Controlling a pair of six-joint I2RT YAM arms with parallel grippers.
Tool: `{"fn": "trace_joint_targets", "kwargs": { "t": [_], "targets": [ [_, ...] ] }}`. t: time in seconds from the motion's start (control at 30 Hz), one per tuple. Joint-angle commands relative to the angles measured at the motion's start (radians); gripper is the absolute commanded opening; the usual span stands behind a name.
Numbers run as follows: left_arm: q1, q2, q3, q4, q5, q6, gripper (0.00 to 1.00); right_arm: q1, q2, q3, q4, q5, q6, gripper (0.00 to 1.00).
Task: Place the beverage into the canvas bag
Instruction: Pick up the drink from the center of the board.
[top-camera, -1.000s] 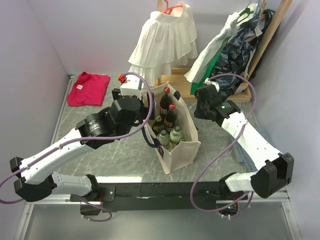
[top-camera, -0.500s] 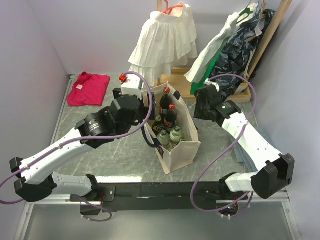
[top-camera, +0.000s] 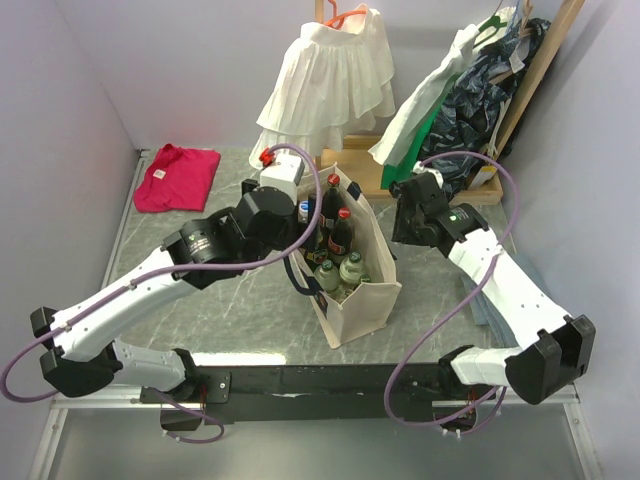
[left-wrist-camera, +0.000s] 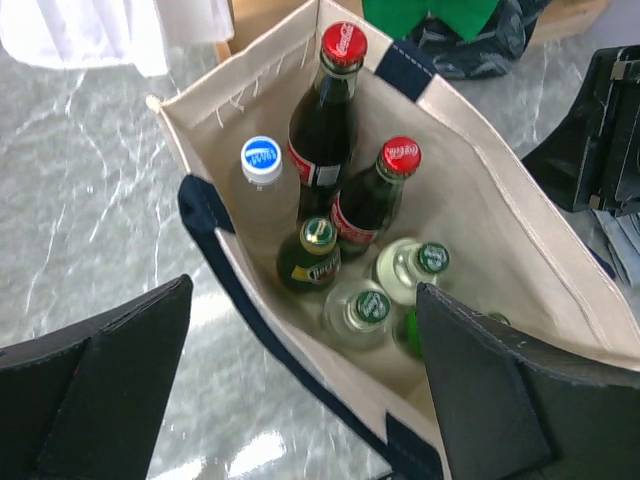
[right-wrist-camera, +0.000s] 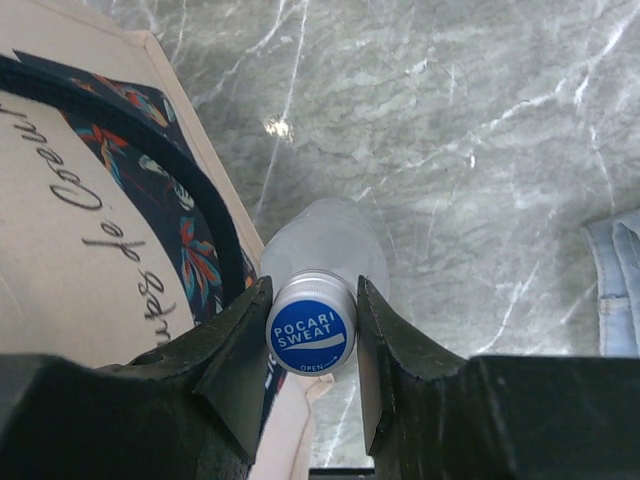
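The beverage (right-wrist-camera: 310, 335), a pale bottle with a blue Pocari Sweat cap, stands on the marble table right beside the canvas bag (right-wrist-camera: 60, 250). My right gripper (right-wrist-camera: 313, 287) comes down over it, shut on the cap with a finger pressed to each side. In the top view the right gripper (top-camera: 405, 222) hides the bottle. The cream canvas bag (top-camera: 365, 300) with navy handles stands upright in the middle and holds several bottles (left-wrist-camera: 345, 200). My left gripper (left-wrist-camera: 305, 290) hovers open over the bag's mouth, holding nothing.
A white ruffled garment (top-camera: 325, 80) hangs behind the bag above a wooden stand (top-camera: 350, 165). A red cloth (top-camera: 177, 175) lies at the back left. Hanging clothes (top-camera: 470, 90) fill the back right corner, and folded denim (right-wrist-camera: 620, 280) lies to the right.
My left arm has moved only slightly, with its gripper over the bag's mouth. The right gripper has barely moved at the bag's side.
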Motion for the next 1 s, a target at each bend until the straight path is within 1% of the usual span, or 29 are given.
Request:
{"fn": "trace_joint_targets", "kwargs": {
  "t": [0.0,0.03,0.13,0.17,0.27,0.33,0.37,0.4,0.47,0.67,0.83,0.97],
  "targets": [
    [0.002,0.005,0.121,-0.178,0.024,-0.072,0.98,-0.001,-0.088,0.071,0.045,0.036,-0.008,0.00],
    [0.003,0.007,0.125,-0.226,0.027,-0.095,0.97,-0.001,-0.091,0.071,0.042,0.039,-0.007,0.00],
    [0.002,-0.001,0.128,-0.262,0.045,-0.135,0.89,-0.001,-0.096,0.074,0.035,0.037,-0.004,0.00],
    [0.003,-0.006,0.110,-0.257,0.053,-0.143,0.85,0.000,-0.100,0.075,0.033,0.037,-0.004,0.00],
    [0.003,-0.029,0.057,-0.217,0.084,-0.168,0.78,-0.001,-0.108,0.081,0.024,0.040,-0.004,0.00],
    [0.003,-0.039,0.032,-0.200,0.096,-0.184,0.76,0.000,-0.114,0.091,0.015,0.043,-0.004,0.00],
    [0.002,-0.041,0.013,-0.193,0.108,-0.187,0.71,0.000,-0.117,0.095,0.012,0.046,-0.005,0.00],
    [0.003,-0.040,0.006,-0.194,0.113,-0.189,0.69,-0.001,-0.119,0.100,0.008,0.046,-0.007,0.00],
    [0.003,-0.039,-0.019,-0.199,0.111,-0.194,0.66,0.000,-0.122,0.109,-0.008,0.048,-0.007,0.00],
    [0.003,-0.041,-0.051,-0.167,0.121,-0.180,0.64,0.000,-0.134,0.135,-0.039,0.052,-0.005,0.00],
    [0.003,-0.046,-0.083,-0.137,0.124,-0.180,0.63,0.000,-0.146,0.154,-0.068,0.059,-0.005,0.00],
    [0.003,-0.047,-0.119,-0.128,0.131,-0.174,0.60,0.000,-0.154,0.170,-0.087,0.069,-0.005,0.00]
  ]
}}
